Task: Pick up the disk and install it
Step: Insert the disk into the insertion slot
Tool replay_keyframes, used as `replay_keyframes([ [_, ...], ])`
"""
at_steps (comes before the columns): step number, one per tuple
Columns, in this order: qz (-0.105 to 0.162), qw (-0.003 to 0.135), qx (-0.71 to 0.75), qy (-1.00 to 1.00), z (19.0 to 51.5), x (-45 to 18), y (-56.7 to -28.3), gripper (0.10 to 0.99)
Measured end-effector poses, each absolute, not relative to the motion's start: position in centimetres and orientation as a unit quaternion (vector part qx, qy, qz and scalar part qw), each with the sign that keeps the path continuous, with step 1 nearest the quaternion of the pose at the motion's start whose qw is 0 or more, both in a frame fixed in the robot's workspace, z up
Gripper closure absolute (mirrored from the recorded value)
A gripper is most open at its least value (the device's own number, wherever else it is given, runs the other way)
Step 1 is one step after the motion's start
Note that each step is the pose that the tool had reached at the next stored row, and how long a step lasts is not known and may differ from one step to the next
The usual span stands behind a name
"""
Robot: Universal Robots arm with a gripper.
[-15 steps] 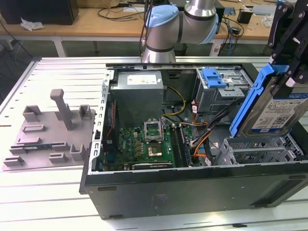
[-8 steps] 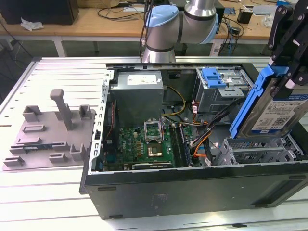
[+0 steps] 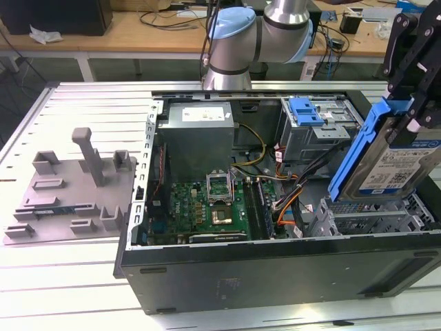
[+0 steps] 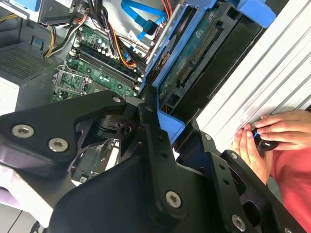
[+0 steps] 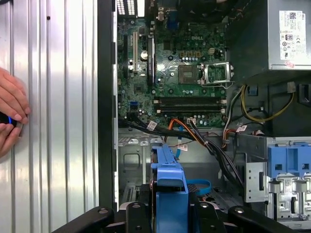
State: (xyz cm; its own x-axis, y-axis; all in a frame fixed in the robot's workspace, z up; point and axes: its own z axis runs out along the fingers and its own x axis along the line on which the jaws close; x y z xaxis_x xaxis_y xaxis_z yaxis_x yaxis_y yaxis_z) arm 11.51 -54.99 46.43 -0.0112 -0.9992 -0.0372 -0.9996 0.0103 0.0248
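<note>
Pincer (image 3: 412,118) is clamped on the disk's (image 3: 389,165) upper end; the disk hangs below it, long axis steeply tilted, lower end just above the bay (image 3: 372,219).

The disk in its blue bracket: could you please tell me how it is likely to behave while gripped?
The disk looks like a rigid metal slab, so it probably won't flex. It is likely dense for its size; held tilted by the gripper at one end, it might pivot. Its blue bracket is plastic and could give slightly.
</note>
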Motion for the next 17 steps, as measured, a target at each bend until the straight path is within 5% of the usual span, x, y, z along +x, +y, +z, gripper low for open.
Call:
replay_keyframes([
  [17, 0.022, 0.004, -0.703, 0.711, 45.53, 11.53, -55.15, 0.718],
])
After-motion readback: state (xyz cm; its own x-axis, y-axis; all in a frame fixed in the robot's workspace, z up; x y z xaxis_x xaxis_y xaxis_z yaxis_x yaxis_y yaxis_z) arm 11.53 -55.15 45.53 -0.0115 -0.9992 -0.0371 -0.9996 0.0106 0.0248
